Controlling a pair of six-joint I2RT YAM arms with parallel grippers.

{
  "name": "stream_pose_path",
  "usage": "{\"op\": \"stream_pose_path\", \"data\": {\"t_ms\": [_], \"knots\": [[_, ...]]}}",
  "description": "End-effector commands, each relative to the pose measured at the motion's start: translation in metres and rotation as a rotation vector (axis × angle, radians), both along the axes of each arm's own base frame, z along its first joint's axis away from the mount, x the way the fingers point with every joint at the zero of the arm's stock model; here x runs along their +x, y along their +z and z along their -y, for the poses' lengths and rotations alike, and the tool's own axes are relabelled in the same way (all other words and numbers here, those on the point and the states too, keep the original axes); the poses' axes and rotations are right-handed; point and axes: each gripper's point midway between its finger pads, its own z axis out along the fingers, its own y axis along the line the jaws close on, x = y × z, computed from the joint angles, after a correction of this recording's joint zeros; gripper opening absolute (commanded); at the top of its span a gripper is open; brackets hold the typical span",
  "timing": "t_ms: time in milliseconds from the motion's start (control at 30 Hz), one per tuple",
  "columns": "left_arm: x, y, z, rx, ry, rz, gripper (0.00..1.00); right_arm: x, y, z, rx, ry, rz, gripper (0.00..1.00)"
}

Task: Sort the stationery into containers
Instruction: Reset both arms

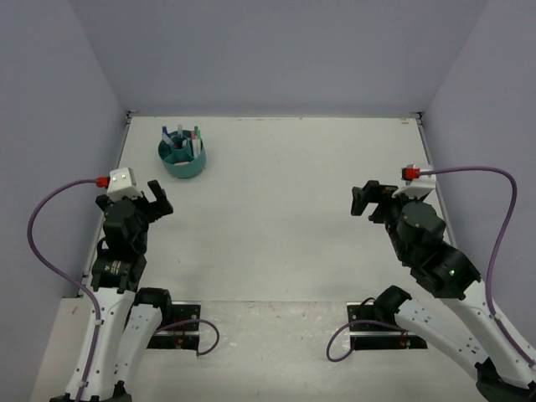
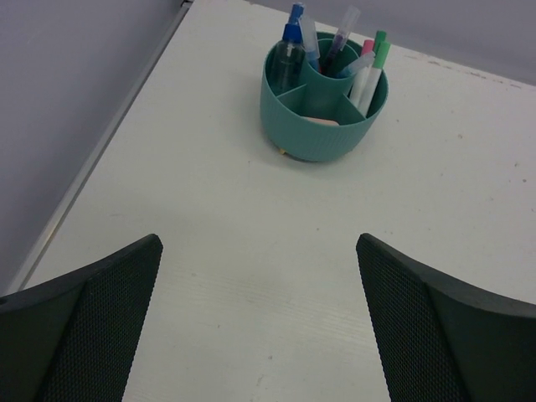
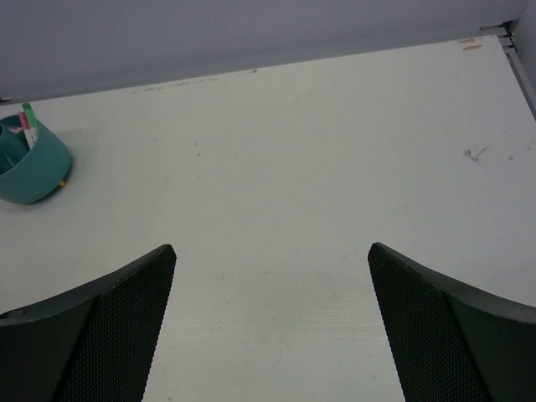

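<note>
- Left end effector (image 1: 156,201): released, jaws spread wide with nothing between them. It hangs over bare worktop (image 1: 276,243) on the left side.
- Right end effector (image 1: 369,199): also released, jaws wide and gripping nothing. It is over the right side of the worktop, well apart from the tub.
- Teal tub (image 1: 182,159): upright at the far left of the worktop, near the back wall (image 1: 276,50) and beyond the left end effector.
- Stationery (image 1: 186,136): what shows of it stands inside the tub.
- Left wrist view, by compartment:
  - Blue-capped pieces (image 2: 291,35) stand in the far-left one.
  - A thin pen (image 2: 342,33) leans at or just behind the centre cup; can't tell which.
  - A green marker (image 2: 378,59) and a pink marker (image 2: 366,48) stand side by side in the right one, tilted outward.
  - A pale pinkish piece (image 2: 320,122) lies low in the near one.
- Right wrist view: the tub is cut off at the left edge, with green and pink marker tips just showing.
</note>
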Motion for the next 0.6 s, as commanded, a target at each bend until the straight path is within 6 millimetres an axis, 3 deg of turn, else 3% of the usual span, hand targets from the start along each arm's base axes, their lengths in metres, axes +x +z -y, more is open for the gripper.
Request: {"op": "stream_pose_path", "data": {"t_ms": [0, 300, 567], "knots": [[-0.004, 0.005, -0.008, 0.005, 0.065, 0.025, 1.00, 0.000, -0.004, 0.004, 0.057, -0.049, -0.010, 0.99], [-0.009, 0.007, -0.012, 0.022, 0.105, 0.031, 1.00, -0.003, -0.008, 0.006, 0.073, -0.046, 0.011, 0.99], [-0.005, 0.003, -0.003, 0.025, 0.064, 0.018, 1.00, -0.003, -0.017, 0.020, 0.080, -0.138, -0.012, 0.99]]}}
